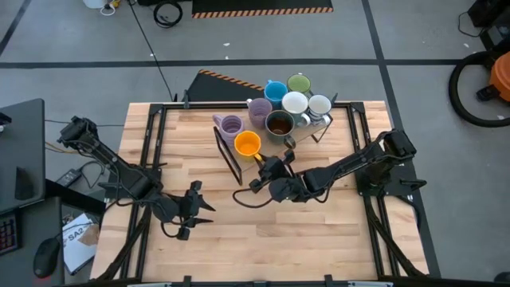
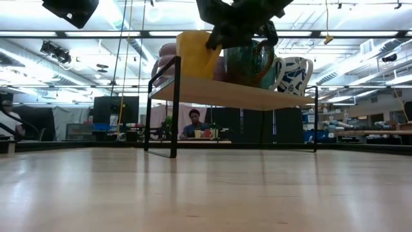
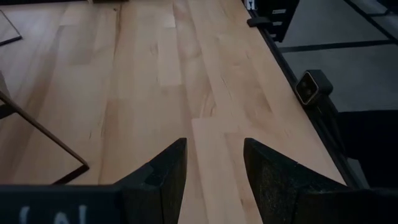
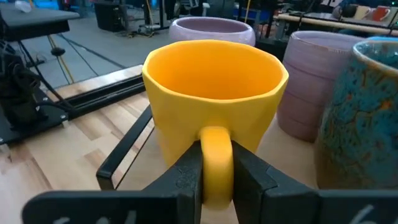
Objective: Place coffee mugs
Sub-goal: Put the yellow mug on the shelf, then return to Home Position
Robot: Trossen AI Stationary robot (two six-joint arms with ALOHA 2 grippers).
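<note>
Eight mugs stand together on a raised wooden shelf (image 2: 225, 93) with a black frame at the table's far middle: blue (image 1: 275, 92), green (image 1: 300, 83), white (image 1: 294, 103), pale grey-white (image 1: 319, 105), two lavender (image 1: 260, 112) (image 1: 230, 125), a dark one with brown inside (image 1: 279, 124), and orange (image 1: 248, 144). My right gripper (image 1: 267, 166) is at the orange mug (image 4: 214, 93), on the shelf's near left corner, and is shut on its handle. My left gripper (image 1: 195, 209) hangs open over bare table near the left front (image 3: 211, 168). My right gripper pinches the orange mug's handle (image 4: 216, 155) between its two fingers, one on each side of the loop. The fingers (image 4: 186, 177) come about level from the table's near right side. The mug stands upright, its base at shelf height (image 2: 196, 55); whether it rests there I cannot tell.
The dark teal mug (image 4: 364, 118) and a lavender mug (image 4: 311, 81) stand close beside the orange one. The shelf's black legs (image 1: 227, 159) reach down to the table. Bare wood lies in front of the shelf (image 1: 319, 231). A person sits far behind the table (image 2: 194, 122).
</note>
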